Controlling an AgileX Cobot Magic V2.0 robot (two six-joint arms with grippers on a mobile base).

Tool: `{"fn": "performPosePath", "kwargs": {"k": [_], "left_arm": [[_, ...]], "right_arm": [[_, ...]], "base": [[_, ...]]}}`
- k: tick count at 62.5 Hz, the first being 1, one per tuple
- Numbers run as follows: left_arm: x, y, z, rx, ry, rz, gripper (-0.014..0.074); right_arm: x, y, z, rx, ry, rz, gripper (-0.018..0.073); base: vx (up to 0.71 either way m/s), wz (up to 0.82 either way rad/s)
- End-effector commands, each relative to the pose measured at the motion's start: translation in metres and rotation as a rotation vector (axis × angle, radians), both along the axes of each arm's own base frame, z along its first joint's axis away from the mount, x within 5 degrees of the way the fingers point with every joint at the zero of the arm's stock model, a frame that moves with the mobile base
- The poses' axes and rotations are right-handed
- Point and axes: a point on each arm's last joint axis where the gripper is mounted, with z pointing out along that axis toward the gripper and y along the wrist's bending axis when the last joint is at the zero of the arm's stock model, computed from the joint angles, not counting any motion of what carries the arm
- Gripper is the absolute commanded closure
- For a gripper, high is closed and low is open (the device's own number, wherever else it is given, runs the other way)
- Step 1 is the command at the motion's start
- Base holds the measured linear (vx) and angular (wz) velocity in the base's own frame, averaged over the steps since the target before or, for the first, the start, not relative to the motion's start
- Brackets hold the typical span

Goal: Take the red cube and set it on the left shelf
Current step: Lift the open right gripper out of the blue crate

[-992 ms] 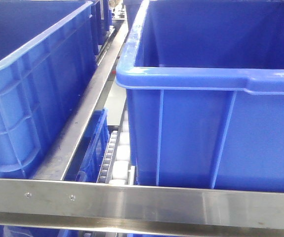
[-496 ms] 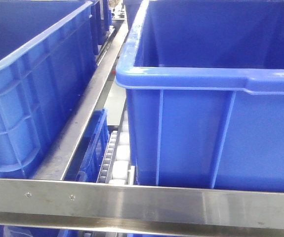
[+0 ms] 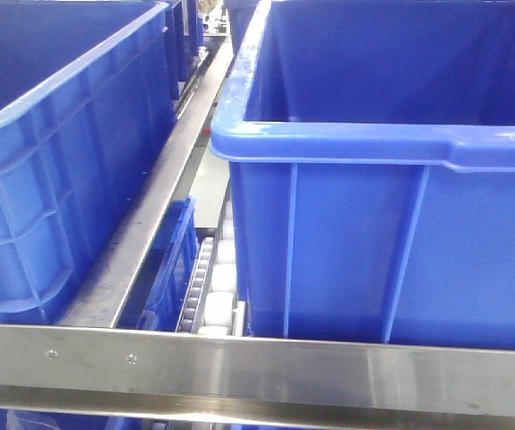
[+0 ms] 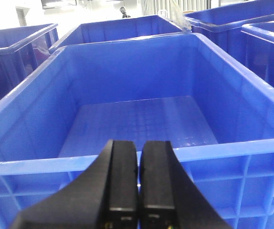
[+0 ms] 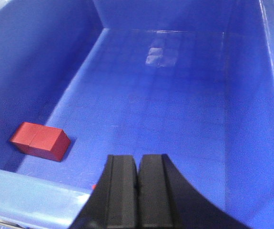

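The red cube (image 5: 39, 140) shows in the right wrist view as a red block lying on the floor of a blue bin (image 5: 184, 95), near its left wall. My right gripper (image 5: 138, 160) hangs shut above the bin's near rim, to the right of the block and apart from it. A small red speck (image 5: 94, 186) peeks out beside its left finger. In the left wrist view my left gripper (image 4: 138, 145) is shut with nothing in it, just over the near rim of another blue bin (image 4: 127, 162) whose floor is bare. The left shelf cannot be made out as such.
The front view shows two big blue bins (image 3: 391, 179) (image 3: 51, 161) on a steel rack, a metal rail (image 3: 150, 215) between them, a steel crossbar (image 3: 257, 367) in front and white rollers (image 3: 217, 287) below. More blue bins (image 4: 232, 24) stand behind in the left wrist view.
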Motion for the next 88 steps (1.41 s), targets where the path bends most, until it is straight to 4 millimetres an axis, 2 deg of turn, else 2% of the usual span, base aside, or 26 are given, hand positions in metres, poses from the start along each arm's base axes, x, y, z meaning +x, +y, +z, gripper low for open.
{"fn": "performPosePath", "kwargs": {"k": [1, 13, 24, 37, 69, 88], "left_arm": [[0.001, 0.000, 0.000, -0.013, -0.053, -0.001, 0.0491], [0.001, 0.000, 0.000, -0.013, -0.053, -0.001, 0.0491], [0.001, 0.000, 0.000, -0.013, -0.053, -0.001, 0.0491], [0.001, 0.000, 0.000, -0.013, -0.053, -0.001, 0.0491], [0.001, 0.000, 0.000, -0.013, -0.053, -0.001, 0.0491], [0.001, 0.000, 0.000, -0.013, -0.053, -0.001, 0.0491]], "right_arm": [[-0.002, -0.001, 0.016, 0.004, -0.127, 0.000, 0.0508], [-0.024, -0.011, 0.009, 0.010, -0.232, -0.072, 0.0508], [-0.039, -0.020, -0.017, 0.006, -0.309, -0.195, 0.0508], [-0.044, -0.022, -0.046, 0.023, -0.362, -0.244, 0.0508], [-0.044, -0.022, -0.048, 0.027, -0.346, -0.245, 0.0508], [-0.045, -0.022, -0.043, 0.004, -0.400, -0.241, 0.0508]], "base": [[0.00, 0.00], [0.00, 0.00], [0.00, 0.00], [0.00, 0.00], [0.00, 0.00], [0.00, 0.00]]}}
